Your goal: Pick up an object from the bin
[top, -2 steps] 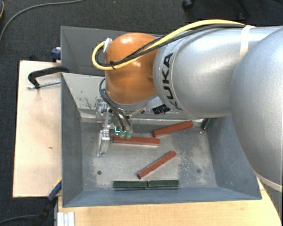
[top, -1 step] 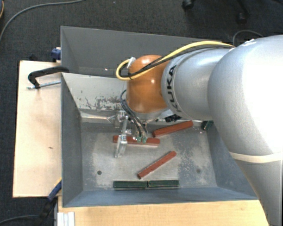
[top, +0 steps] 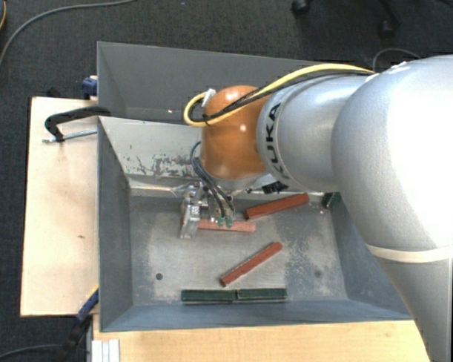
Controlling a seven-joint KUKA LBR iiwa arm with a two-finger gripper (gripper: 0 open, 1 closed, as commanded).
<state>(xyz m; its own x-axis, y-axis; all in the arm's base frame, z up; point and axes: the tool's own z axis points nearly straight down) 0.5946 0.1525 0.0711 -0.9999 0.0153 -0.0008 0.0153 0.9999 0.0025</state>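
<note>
My gripper (top: 207, 219) hangs below the orange wrist cover, low over the bin floor near the back wall, left of centre. It stands open. One silver finger (top: 189, 214) is at the left end of a flat pinkish-red bar (top: 240, 227) that lies level on the floor. The other finger comes down on that bar's middle. Nothing is lifted between the fingers. A red-brown bar (top: 279, 206) lies slanted just to the right, partly under the arm.
Another red-brown bar (top: 251, 263) lies diagonally in the middle of the floor. Two dark green bars rest end to end along the front wall. The big silver arm covers the bin's right side.
</note>
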